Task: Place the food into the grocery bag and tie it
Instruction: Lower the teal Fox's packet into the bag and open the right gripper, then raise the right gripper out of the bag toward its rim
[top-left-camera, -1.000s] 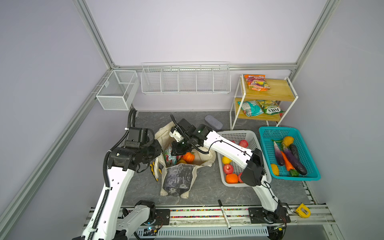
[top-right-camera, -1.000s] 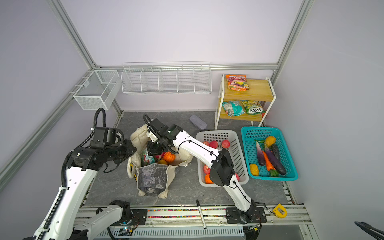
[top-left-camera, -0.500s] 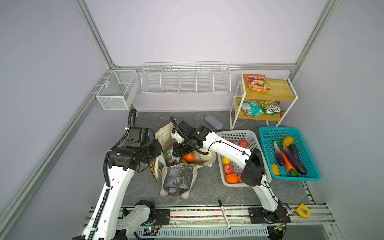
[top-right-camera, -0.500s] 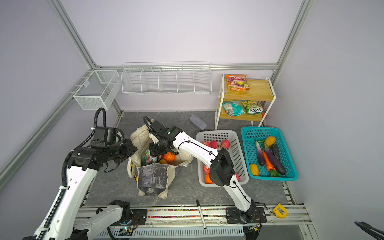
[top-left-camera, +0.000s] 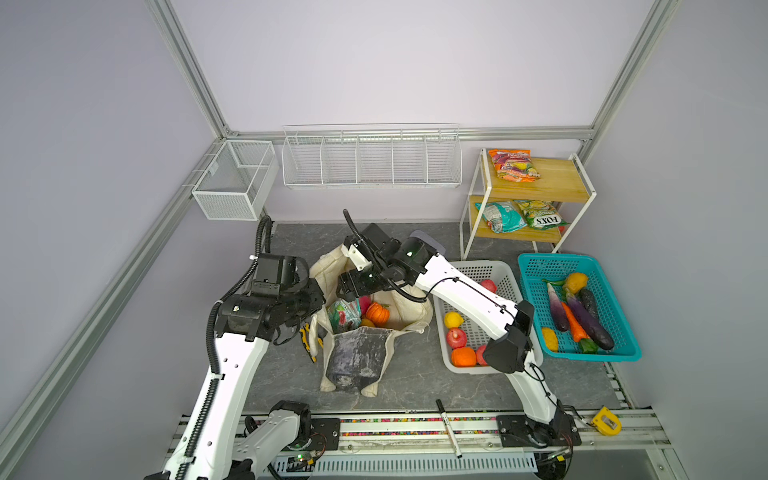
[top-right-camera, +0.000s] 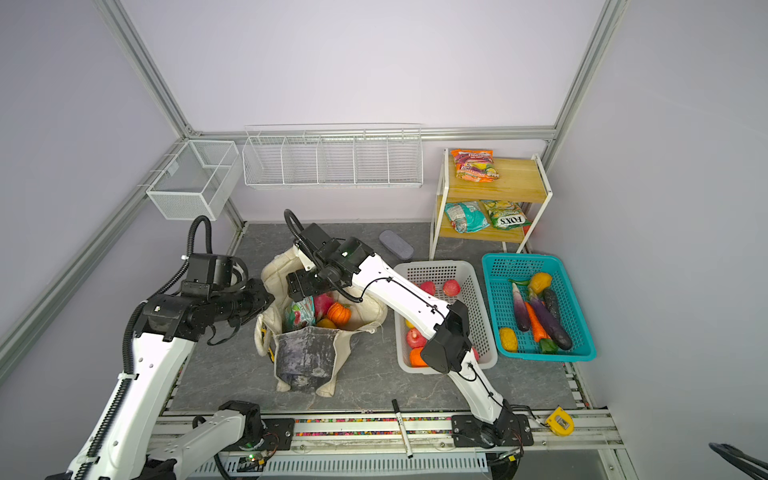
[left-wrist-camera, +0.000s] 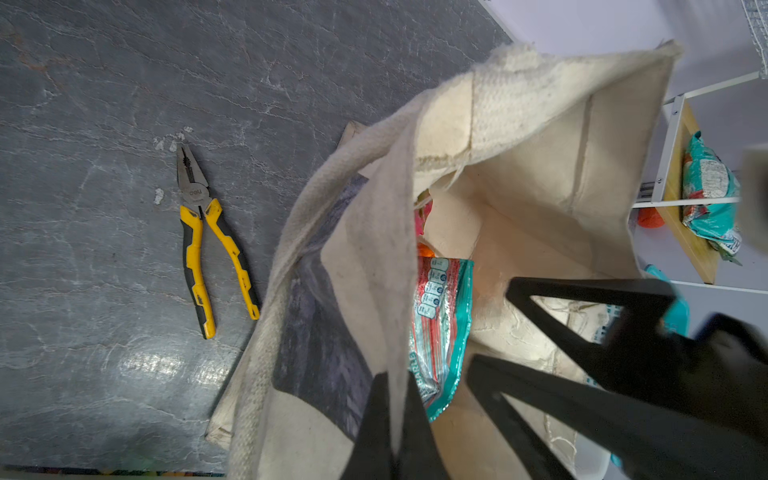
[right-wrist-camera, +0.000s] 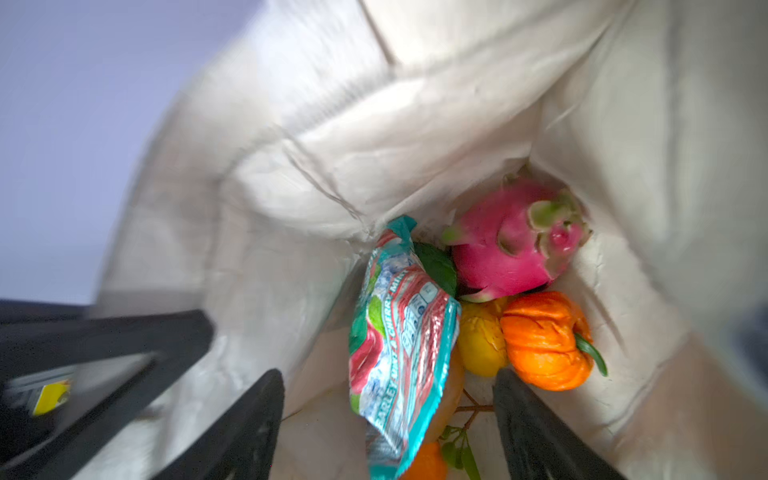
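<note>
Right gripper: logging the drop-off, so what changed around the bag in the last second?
The right gripper opened its fingers over the grocery bag, apparently letting go of the teal snack packet, now lying among the fruit inside. The left gripper stayed clamped on the bag's rim; nothing else moved.

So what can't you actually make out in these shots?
Right wrist view: the snack packet covers whatever lies beneath it in the grocery bag.
Both top views: the right arm's elbow hides part of the white basket and its contents.
In a top view: the print on the orange packet on the shelf is too small to read.
</note>
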